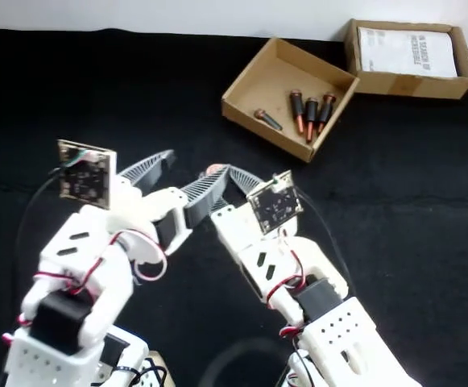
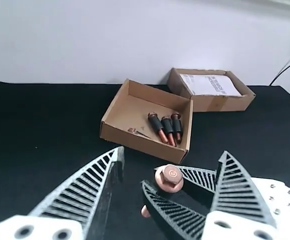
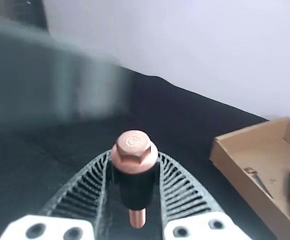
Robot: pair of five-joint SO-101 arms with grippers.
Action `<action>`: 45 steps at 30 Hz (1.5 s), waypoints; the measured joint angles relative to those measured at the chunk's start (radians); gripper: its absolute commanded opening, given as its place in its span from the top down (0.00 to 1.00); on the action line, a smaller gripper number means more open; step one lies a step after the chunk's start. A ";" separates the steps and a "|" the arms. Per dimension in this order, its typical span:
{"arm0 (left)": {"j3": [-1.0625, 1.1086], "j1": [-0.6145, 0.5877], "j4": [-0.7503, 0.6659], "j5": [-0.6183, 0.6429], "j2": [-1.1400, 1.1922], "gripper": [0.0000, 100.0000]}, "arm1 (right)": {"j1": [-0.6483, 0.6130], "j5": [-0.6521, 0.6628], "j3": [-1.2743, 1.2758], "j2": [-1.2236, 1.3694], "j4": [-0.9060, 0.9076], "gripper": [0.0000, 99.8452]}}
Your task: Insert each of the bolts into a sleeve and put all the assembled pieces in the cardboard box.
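Observation:
My right gripper (image 1: 220,174) (image 3: 134,167) is shut on a copper bolt (image 3: 134,149) with a hex head that sits inside a black sleeve (image 3: 133,192), its copper tip poking out below. The same piece (image 2: 168,178) shows in the left wrist view, held off the table. My left gripper (image 1: 195,165) (image 2: 172,152) is open with nothing in it; its fingers stand on either side of the right gripper's tip. The open cardboard box (image 1: 254,76) (image 2: 120,112) lies beyond both grippers, with several sleeved bolts (image 1: 310,113) (image 2: 164,127) in it.
A second cardboard box (image 1: 411,81) (image 2: 212,102) with a printed sheet inside stands behind and right of the first. Black cloth (image 1: 395,201) covers the table. White wall runs along the back. A blurred dark finger (image 3: 60,95) of the left gripper is close by.

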 measured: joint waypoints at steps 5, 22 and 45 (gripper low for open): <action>-0.133 -0.084 0.121 0.000 0.000 0.71 | 0.086 -0.005 0.000 0.000 0.000 0.99; 0.064 -0.512 0.164 -0.002 -0.376 0.71 | 0.399 -0.157 -0.618 0.370 0.054 0.99; 0.864 -0.562 -0.262 0.002 -0.517 0.71 | 0.454 -0.157 -1.801 1.475 0.695 0.99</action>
